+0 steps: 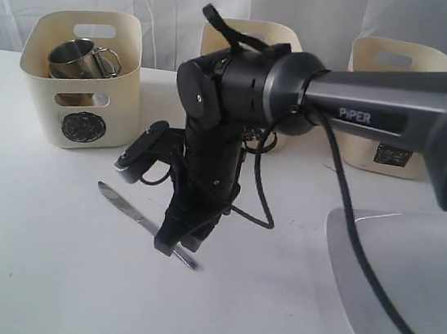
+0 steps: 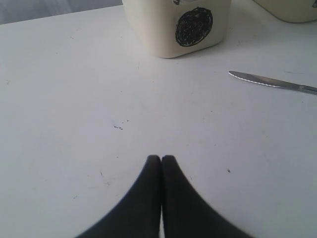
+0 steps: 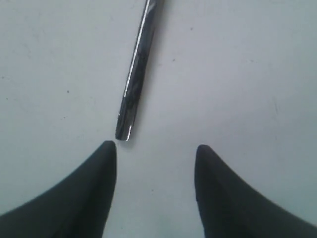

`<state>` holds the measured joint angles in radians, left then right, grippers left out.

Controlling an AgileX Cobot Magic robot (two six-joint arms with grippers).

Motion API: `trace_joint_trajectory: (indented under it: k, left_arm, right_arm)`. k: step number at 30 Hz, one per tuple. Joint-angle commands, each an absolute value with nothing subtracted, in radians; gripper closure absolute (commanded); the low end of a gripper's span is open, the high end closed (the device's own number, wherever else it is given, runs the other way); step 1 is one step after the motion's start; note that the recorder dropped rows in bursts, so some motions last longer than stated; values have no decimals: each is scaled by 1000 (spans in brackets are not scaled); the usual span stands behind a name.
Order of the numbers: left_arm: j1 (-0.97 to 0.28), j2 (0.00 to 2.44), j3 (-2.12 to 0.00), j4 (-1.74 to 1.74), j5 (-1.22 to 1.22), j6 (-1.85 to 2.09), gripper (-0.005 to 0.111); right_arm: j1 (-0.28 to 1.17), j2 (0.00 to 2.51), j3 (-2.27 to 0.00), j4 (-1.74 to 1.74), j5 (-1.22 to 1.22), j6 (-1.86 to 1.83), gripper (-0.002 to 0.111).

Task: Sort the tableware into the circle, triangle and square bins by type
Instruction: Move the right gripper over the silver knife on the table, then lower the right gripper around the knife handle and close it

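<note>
A steel knife [image 1: 123, 206] lies on the white table in front of the circle bin [image 1: 43, 86]. My right gripper [image 1: 182, 246] reaches across and hangs over the knife's handle end, open. In the right wrist view the handle [image 3: 136, 74] ends just beyond the fingertips [image 3: 106, 151], close to one of them, and nothing is between the jaws. A steel mug [image 1: 77, 57] sits inside the circle bin. My left gripper [image 2: 161, 158] is shut and empty well above bare table, with the knife blade [image 2: 270, 82] and the circle bin [image 2: 148, 29] ahead of it.
The middle bin [image 1: 283, 36] stands behind the right arm with its mark hidden. The square bin [image 1: 401, 71] is at the back right. A large white plate [image 1: 403, 306] lies at the front right under the arm. A white curtain closes the back.
</note>
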<state>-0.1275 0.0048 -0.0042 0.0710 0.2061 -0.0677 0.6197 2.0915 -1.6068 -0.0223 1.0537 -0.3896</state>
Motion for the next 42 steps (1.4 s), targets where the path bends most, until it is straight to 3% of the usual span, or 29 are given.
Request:
trace_joint_trajectory:
  k: [1, 9, 14, 26, 29, 36, 42]
  left_arm:
    - [-130, 0, 0, 64, 211, -70, 107]
    - [-130, 0, 0, 64, 211, -70, 107]
    - [-130, 0, 0, 64, 211, -70, 107]
    - [-130, 0, 0, 64, 211, -70, 107]
    - [-130, 0, 0, 64, 211, -70, 107]
    - [-130, 0, 0, 64, 211, -70, 107]
    - [-130, 0, 0, 64, 211, -70, 107]
  right_arm:
    - [617, 2131, -1603, -26, 1011, -423, 61]
    - [617, 2157, -1625, 20, 975, -423, 61]
    - [617, 2157, -1655, 113, 924, -423, 53]
    - [605, 2220, -1655, 165, 915, -442, 55]
    - [605, 2227, -1655, 169, 921, -442, 66]
    - [605, 2235, -1655, 224, 915, -442, 108]
    - [597, 2195, -1648, 289, 910, -395, 108]
